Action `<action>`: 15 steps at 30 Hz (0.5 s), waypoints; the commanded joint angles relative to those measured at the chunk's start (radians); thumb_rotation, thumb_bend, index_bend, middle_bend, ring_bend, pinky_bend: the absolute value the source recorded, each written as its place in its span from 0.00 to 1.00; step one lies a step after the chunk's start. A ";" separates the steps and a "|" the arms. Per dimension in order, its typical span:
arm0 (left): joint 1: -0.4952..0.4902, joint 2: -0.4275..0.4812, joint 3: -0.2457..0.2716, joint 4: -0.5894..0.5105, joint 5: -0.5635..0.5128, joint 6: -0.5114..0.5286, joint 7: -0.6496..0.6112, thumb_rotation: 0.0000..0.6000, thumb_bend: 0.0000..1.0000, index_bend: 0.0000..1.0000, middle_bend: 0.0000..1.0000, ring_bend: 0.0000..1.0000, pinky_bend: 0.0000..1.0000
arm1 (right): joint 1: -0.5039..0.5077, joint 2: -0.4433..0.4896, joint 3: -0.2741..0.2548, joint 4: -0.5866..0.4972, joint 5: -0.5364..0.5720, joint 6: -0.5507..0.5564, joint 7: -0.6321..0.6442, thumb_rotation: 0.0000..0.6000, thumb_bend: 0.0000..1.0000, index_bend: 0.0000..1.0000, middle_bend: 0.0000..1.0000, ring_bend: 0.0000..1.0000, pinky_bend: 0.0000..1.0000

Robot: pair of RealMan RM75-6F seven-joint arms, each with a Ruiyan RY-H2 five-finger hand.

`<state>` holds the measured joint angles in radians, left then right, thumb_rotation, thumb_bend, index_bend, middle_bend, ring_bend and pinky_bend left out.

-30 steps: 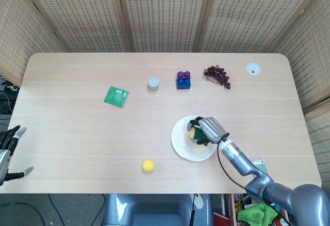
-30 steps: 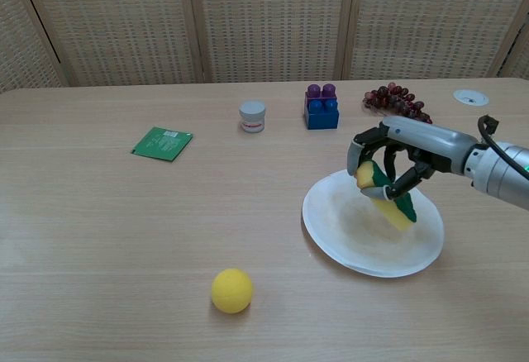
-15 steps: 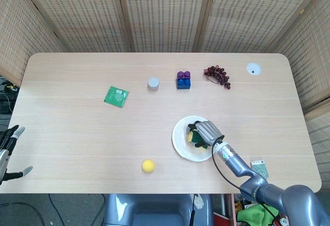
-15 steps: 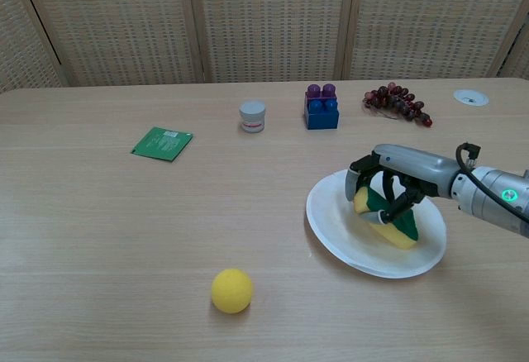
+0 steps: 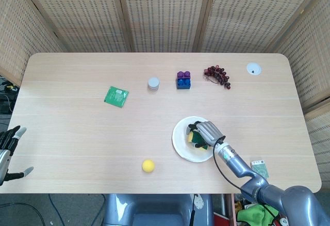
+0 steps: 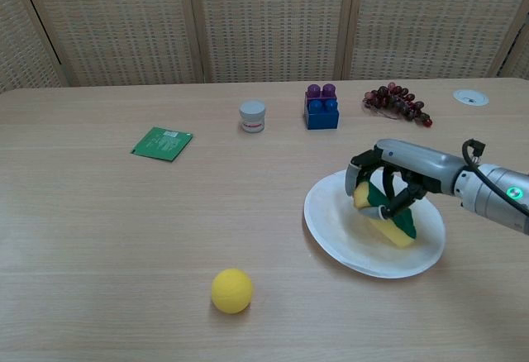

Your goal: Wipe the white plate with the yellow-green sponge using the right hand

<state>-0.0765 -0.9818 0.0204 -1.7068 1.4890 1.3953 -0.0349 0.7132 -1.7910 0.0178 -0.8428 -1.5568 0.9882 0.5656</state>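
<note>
The tabletop lies bare across its left half, so a hand could sweep there freely, with only the green packet lying flat near the middle. Along the far side stands a loose row of obstacles: a small white jar, a blue and purple block, a bunch of dark grapes and a round white insert near the corner. The strip between that row and the white plate is open. A yellow ball sits near the front edge, left of the plate, with a gap between them. A small card lies near the front right edge.
</note>
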 commanded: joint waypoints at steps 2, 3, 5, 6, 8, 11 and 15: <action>0.000 0.001 0.001 -0.002 0.002 0.001 0.000 1.00 0.00 0.00 0.00 0.00 0.00 | 0.014 0.024 0.029 -0.031 0.002 0.022 -0.008 1.00 0.31 0.46 0.51 0.36 0.54; 0.000 0.001 0.001 -0.002 0.003 0.001 -0.001 1.00 0.00 0.00 0.00 0.00 0.00 | 0.016 0.025 0.034 -0.032 0.005 0.021 -0.015 1.00 0.31 0.46 0.51 0.36 0.54; 0.001 0.002 0.001 -0.003 0.004 0.004 -0.003 1.00 0.00 0.00 0.00 0.00 0.00 | 0.023 0.023 0.044 -0.030 0.014 0.012 -0.034 1.00 0.31 0.46 0.51 0.36 0.54; 0.002 0.003 0.001 -0.003 0.004 0.005 -0.004 1.00 0.00 0.00 0.00 0.00 0.00 | 0.026 0.022 0.047 -0.028 0.018 0.006 -0.040 1.00 0.31 0.46 0.51 0.36 0.54; 0.002 0.004 0.001 -0.003 0.005 0.006 -0.007 1.00 0.00 0.00 0.00 0.00 0.00 | 0.031 0.016 0.054 -0.025 0.029 -0.006 -0.056 1.00 0.31 0.46 0.51 0.36 0.54; 0.002 0.005 0.001 -0.002 0.004 0.006 -0.010 1.00 0.00 0.00 0.00 0.00 0.00 | 0.033 0.005 0.059 -0.018 0.043 -0.023 -0.074 1.00 0.32 0.46 0.51 0.36 0.54; 0.000 0.005 0.001 0.000 0.002 -0.001 -0.013 1.00 0.00 0.00 0.00 0.00 0.00 | 0.037 -0.017 0.058 0.018 0.053 -0.047 -0.106 1.00 0.33 0.46 0.51 0.36 0.54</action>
<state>-0.0760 -0.9766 0.0218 -1.7075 1.4912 1.3948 -0.0476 0.7486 -1.7989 0.0753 -0.8374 -1.5094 0.9504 0.4695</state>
